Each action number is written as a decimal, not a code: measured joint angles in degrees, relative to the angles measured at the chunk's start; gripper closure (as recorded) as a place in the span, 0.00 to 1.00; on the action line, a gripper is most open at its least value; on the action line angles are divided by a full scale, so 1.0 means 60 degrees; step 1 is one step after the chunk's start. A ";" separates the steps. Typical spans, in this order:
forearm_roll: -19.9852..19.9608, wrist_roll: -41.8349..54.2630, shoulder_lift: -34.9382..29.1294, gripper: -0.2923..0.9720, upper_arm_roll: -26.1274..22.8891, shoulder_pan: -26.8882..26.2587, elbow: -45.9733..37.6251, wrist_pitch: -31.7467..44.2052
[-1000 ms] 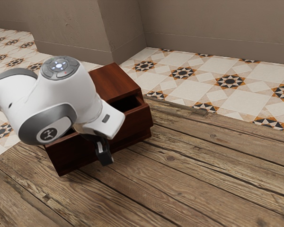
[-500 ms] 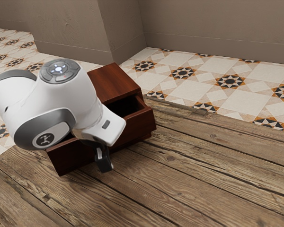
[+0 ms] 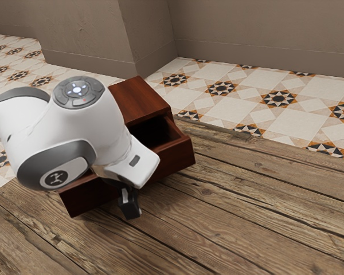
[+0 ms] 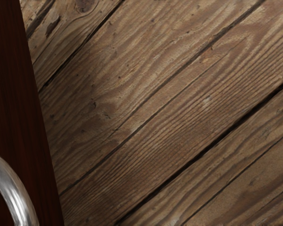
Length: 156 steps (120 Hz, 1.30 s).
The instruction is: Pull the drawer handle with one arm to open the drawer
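Open plank floor (image 3: 264,200) in frt of drawer (image 3: 173,153) (wall (image 3: 92,28) blocks behind cabinet (image 3: 139,97))

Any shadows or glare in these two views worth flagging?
Exterior view: soft, even light; the inside of the open dark red-brown wooden drawer lies in deep shadow. Wrist view: a bright highlight runs along the curved silver metal handle, and a soft shadow darkens the brown wooden plank floor beside the drawer front.

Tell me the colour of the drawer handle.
Shiny silver, like polished metal. The handle shows best in the wrist view, against the dark red-brown drawer front.
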 joint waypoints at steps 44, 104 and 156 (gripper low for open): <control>-0.0037 -0.0014 -0.0158 0.23 -0.0169 0.0056 -0.0078 -0.0109; -0.0919 -0.0158 0.0112 0.23 -0.0409 0.0119 0.3111 -0.1722; -0.2297 -0.1868 0.0808 0.23 0.0365 0.0111 0.4181 -0.3245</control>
